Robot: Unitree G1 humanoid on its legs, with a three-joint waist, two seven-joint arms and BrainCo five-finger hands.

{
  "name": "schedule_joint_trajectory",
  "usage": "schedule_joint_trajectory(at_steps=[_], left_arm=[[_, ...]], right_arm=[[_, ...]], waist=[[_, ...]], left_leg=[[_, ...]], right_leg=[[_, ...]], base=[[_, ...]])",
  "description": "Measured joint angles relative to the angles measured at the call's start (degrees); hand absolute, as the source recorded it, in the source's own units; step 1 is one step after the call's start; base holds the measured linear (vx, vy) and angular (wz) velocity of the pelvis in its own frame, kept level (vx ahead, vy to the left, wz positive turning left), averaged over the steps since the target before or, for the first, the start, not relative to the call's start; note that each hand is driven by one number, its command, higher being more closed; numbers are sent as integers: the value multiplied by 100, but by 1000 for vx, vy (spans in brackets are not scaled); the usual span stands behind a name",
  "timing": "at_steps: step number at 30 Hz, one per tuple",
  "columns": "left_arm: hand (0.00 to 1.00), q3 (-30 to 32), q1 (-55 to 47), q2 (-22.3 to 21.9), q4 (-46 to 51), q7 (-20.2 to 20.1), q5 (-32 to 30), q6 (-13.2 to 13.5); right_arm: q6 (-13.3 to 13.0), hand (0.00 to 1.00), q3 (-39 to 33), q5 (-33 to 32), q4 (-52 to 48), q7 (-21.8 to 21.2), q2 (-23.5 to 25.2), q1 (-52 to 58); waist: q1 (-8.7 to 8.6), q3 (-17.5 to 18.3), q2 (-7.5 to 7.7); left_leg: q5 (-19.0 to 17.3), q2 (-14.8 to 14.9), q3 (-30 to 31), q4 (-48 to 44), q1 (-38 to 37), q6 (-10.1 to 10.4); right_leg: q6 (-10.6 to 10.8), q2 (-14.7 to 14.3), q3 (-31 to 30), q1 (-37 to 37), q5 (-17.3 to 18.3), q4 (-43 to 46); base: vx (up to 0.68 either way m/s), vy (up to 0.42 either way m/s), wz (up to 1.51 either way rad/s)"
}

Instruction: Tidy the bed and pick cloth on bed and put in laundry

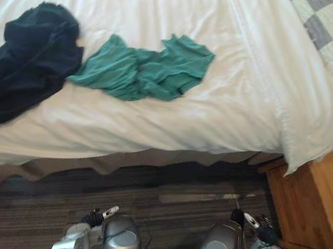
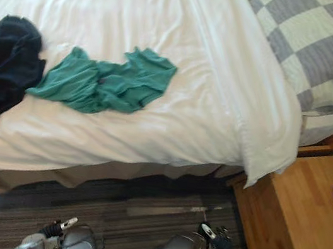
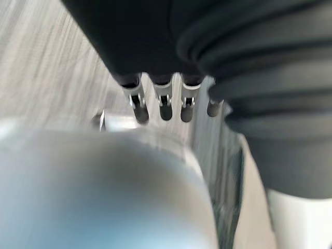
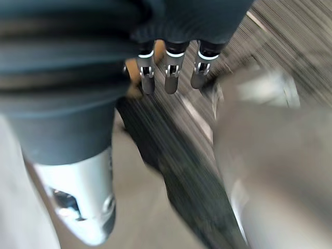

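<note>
A: Closest in, both hands hang low at the robot's sides, short of the bed. The left hand (image 3: 165, 106) has its fingers straight and loose with nothing in them. The right hand (image 4: 171, 78) is just as relaxed and empty, above the striped floor (image 1: 142, 191).

B: So nothing's picked up. I'd call this the very start of the pick, with the robot facing the bed's side and the clothes untouched.

A: A wooden nightstand (image 2: 292, 216) stands to the right. Across the floor is the bed (image 1: 233, 110), its white cover lightly creased and drooping over the edge. On it lies the green cloth (image 1: 140, 69), thin and crumpled. Its left end touches, or all but touches, the dark navy cloth (image 1: 26, 63), a thicker heap spilling toward the bed's edge.

B: The next move, as I see it, is to lean in, bring a hand over the green one and close round a bunched fold. It looks limp and it'll probably trail, so it wants a high lift.

A: Farthest off, a checked pillow (image 2: 319, 54) sits at the head of the bed.
</note>
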State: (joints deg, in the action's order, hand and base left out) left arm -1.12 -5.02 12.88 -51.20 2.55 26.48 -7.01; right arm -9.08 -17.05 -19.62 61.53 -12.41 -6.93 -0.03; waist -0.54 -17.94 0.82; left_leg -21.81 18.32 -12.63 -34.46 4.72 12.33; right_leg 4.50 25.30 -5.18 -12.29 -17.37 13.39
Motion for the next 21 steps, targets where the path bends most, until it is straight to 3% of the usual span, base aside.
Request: schedule_joint_trajectory(at_steps=[1, 2, 3, 5, 6, 7, 8, 9, 11, 16, 18, 21], left_arm=[[0, 15, 13, 5, 93, -3, -4, -27], [0, 15, 14, 27, 176, -32, -44, -61], [0, 12, 85, 54, 263, -166, -182, -96], [0, 7, 167, 39, 273, -349, -415, -110], [0, 4, 183, -14, 244, -486, -723, -165], [0, 2, 176, -58, 220, -509, -821, -167], [0, 1, 172, -147, 131, -510, -938, -158], [0, 3, 154, -278, -41, -480, -1020, -150], [0, 13, 126, -417, -200, -441, -1012, -26], [0, 115, -82, -483, -183, -367, -950, 450], [0, 213, -54, -533, -178, -478, -839, 707], [0, 259, -107, -542, -197, -544, -914, 878]], right_arm=[[-31, 0, 26, 3, -1, -16, 85, 26], [-63, 0, 29, 21, -2, -157, 144, 77], [-191, 0, 27, 20, -33, -351, 174, 165], [-371, 0, 23, 9, -172, -476, 198, 231], [-496, 0, 54, -46, -320, -556, 214, 294], [-515, 0, 71, -66, -371, -573, 214, 294], [-517, 0, 83, -118, -430, -599, 195, 288], [-544, 0, 124, -166, -439, -608, 180, 289], [-540, 0, 219, -150, -386, -647, 258, 397], [-489, 0, 694, -135, -188, -646, 335, 347], [-492, 0, 927, 107, -149, -522, 175, 194], [-508, 0, 884, 195, -151, -287, -16, 304]], waist=[[-4, 12, 24], [-34, 55, 49], [-45, 154, 78], [-50, 202, 135], [-158, 246, 193], [-183, 254, 206], [-176, 287, 239], [-178, 318, 175], [-166, 433, 13], [-17, 594, -81], [5, 448, -184], [-23, 388, -229]], left_leg=[[70, -65, -56, 143, -73, -118], [292, -192, -104, 583, -198, -294], [653, -390, -110, 1209, -257, -446], [1164, -743, -121, 2047, -409, -647], [1546, -1114, -100, 2702, -496, -849], [1637, -1256, -87, 2857, -532, -908], [1693, -1436, -96, 2977, -596, -972], [1710, -1624, -98, 2980, -628, -1000], [1751, -1695, -73, 3018, -715, -1063], [1667, -1707, -124, 2874, -651, -1059], [1318, -1479, -300, 2156, -254, -832], [1205, -1468, -577, 1937, -250, -657]], right_leg=[[183, -113, 141, 19, 301, 181], [390, -394, 504, 109, 839, 416], [436, -754, 862, 157, 1299, 556], [578, -1148, 1063, 193, 1763, 653], [520, -1539, 1136, 304, 2140, 651], [379, -1669, 1187, 391, 2325, 617], [76, -1763, 1337, 618, 2567, 372], [-15, -1672, 1468, 890, 2618, -49], [5, -1645, 1497, 1191, 2484, -442], [11, -1638, 1383, 1120, 2458, -489], [2, -1669, 1233, 871, 2566, -200], [-46, -1491, 1205, 769, 2711, 258]], base=[[-207, 755, -20], [-130, 586, 19], [-73, 537, 30], [17, 324, 37], [19, 286, 42], [23, 234, 35], [25, 120, 13], [16, 138, 16], [8, 124, 17], [-66, 30, -10], [-124, 7, -24], [-109, 28, -9]])
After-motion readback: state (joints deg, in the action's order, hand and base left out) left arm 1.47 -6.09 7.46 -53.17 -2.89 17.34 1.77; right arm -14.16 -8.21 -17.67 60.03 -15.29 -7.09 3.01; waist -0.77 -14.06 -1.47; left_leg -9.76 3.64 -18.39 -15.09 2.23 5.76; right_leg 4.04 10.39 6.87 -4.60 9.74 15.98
